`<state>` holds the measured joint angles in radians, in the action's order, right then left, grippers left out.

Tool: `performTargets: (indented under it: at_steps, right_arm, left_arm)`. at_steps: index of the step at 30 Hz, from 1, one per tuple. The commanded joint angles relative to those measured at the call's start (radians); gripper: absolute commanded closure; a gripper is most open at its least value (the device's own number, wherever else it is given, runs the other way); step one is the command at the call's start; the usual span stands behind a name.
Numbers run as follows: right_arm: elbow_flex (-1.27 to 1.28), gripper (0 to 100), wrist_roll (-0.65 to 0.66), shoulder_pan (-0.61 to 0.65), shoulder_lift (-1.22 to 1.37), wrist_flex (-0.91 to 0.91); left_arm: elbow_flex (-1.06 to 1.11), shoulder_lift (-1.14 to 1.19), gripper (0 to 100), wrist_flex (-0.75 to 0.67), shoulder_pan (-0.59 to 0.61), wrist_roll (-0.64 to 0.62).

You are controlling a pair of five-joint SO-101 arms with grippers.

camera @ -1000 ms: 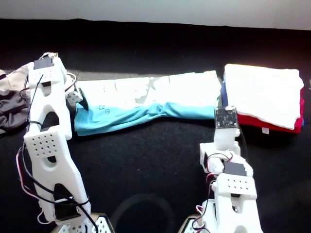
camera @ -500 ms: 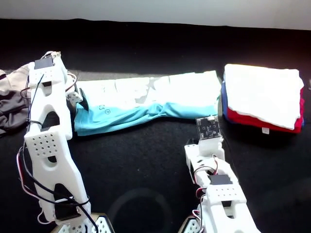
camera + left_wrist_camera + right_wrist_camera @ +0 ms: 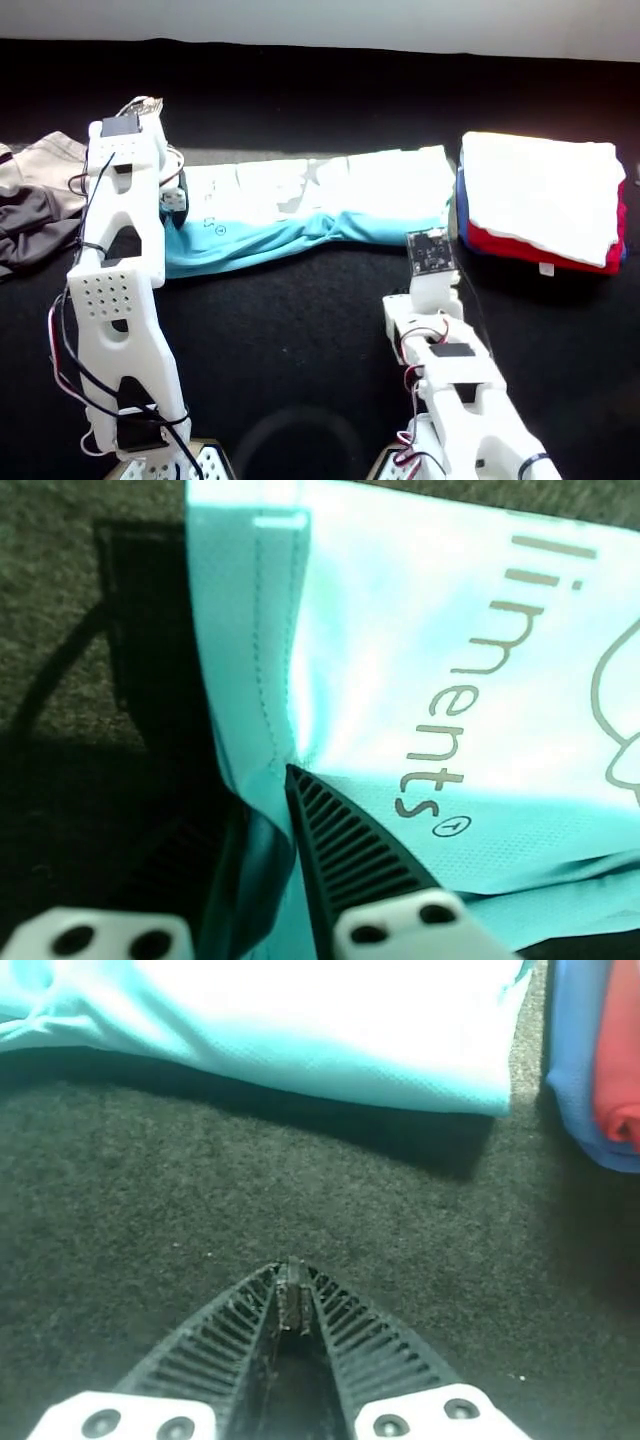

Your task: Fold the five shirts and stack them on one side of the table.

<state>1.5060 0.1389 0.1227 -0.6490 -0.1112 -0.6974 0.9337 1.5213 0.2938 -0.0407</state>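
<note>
Teal shirt [image 3: 270, 235], long strip on the black surface [image 3: 300, 330]: hem pinched in left claw [image 3: 286, 776], which has just closed on it; right claw [image 3: 290, 1282] pressed together, empty, drawn back with shirt just ahead, folded stack [image 3: 540, 200] beside; end-over-end fold not yet begun.

A teal shirt [image 3: 300, 215] lies stretched in a long band across the black tabletop [image 3: 300, 340], parallel to the far edge. Its far half looks white and its near half is bunched. Its right end stops just beside a stack [image 3: 545, 195] of folded shirts near the right edge, with white on top, red under it, and a blue edge on the side facing the teal shirt. The left arm [image 3: 115, 260] stands over the teal shirt's left end. The right arm [image 3: 445, 345] ends at the shirt's near edge, close to its right end. Crumpled grey cloth [image 3: 35, 205] lies at the left edge.
</note>
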Motion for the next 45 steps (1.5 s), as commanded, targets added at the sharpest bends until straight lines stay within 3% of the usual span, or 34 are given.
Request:
performTargets:
  at_steps: [1,7,13,19,25,31,38,45]
  right_arm:
    - [-0.056,99.0,-0.009,-0.042,0.019,0.013]
    - [-0.056,99.0,-0.009,-0.041,0.019,0.013]
    - [-0.056,99.0,-0.009,-0.041,0.019,0.013]
    - [-0.054,99.0,-0.009,-0.044,0.018,0.013]
    - [-0.059,99.0,-0.015,-0.082,0.018,0.013]
    - [-0.074,99.0,-0.192,-0.180,0.016,0.013]
    - [-0.077,99.0,-0.252,-0.213,0.016,0.013]
    - [-0.077,99.0,-0.252,-0.213,0.016,0.013]
  left_arm:
    - [-0.013,-0.002,99,0.012,0.084,0.009]
    - [-0.134,-0.061,99,0.077,0.248,0.084]
    - [-0.222,-0.071,99,0.192,0.286,0.089]
    - [-0.262,-0.114,99,0.245,0.119,0.084]
    - [-0.203,-0.303,99,0.247,-0.165,0.083]
    - [-0.239,-0.381,99,0.242,-0.449,0.083]
    - [-0.254,-0.305,99,0.029,-0.664,0.081]
    - [-0.255,-0.248,99,-0.175,-0.722,0.023]
